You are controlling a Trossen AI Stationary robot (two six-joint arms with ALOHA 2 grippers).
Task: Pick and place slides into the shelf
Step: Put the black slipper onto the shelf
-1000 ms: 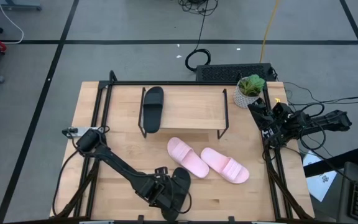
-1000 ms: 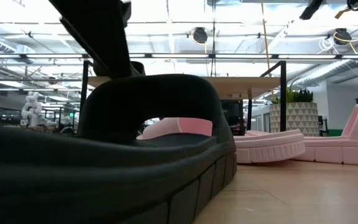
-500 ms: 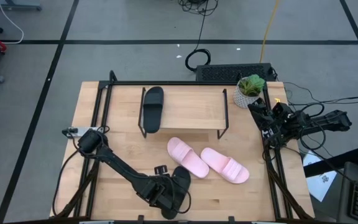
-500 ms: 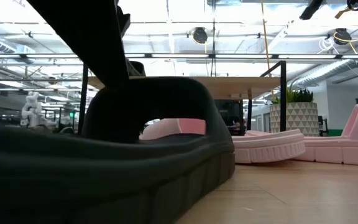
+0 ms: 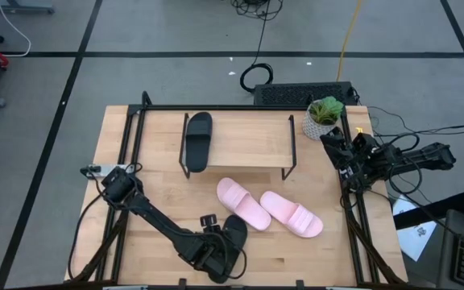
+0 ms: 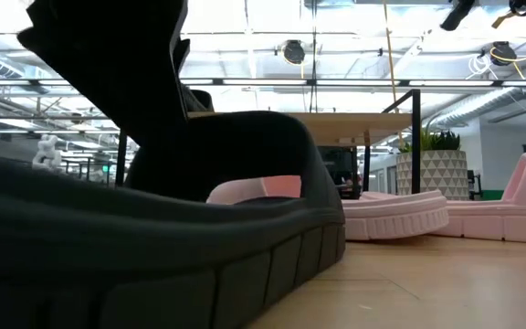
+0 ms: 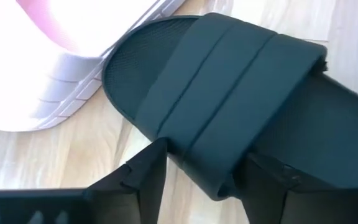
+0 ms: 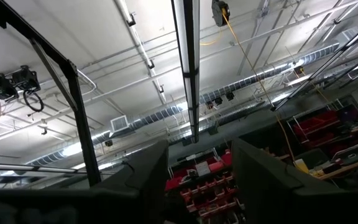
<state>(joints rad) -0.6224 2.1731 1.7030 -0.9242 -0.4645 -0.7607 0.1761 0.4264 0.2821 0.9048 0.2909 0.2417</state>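
Observation:
A matte black slide (image 5: 236, 228) lies near the table's near edge and fills the low view (image 6: 199, 238). My left gripper (image 5: 215, 256) is over its near-left side and open. In the left wrist view its fingers stand either side of the wide strap's (image 7: 229, 87) lower end. The second black slide (image 5: 197, 139) lies on the shelf's (image 5: 248, 138) wood top. Two pale pink slides (image 5: 244, 203) (image 5: 292, 214) rest sole-down on the table in front of the shelf. My right gripper (image 5: 335, 143) is open, folded back at the right edge and pointing up at the ceiling (image 8: 197, 155). My left gripper comes down slanting from the near-left, astride the black slide's side edge where the strap joins the sole (image 7: 201, 171). One finger (image 7: 143, 180) is outside the sole by the table and the other (image 7: 275, 186) over the footbed behind the strap. The toe end (image 6: 331, 233) is on the table. I cannot tell whether the pads press.
A potted plant (image 5: 323, 116) stands at the far right corner beside the shelf. Black frame rails run along the left (image 5: 123, 161) and right (image 5: 353, 217) table edges. Bare wood lies left of the black slide and between the pink slides and the near edge.
The left arm has sunk a little over the black slide. In the low view the slide's near part has shifted a little, while its toe end has stayed on the table.

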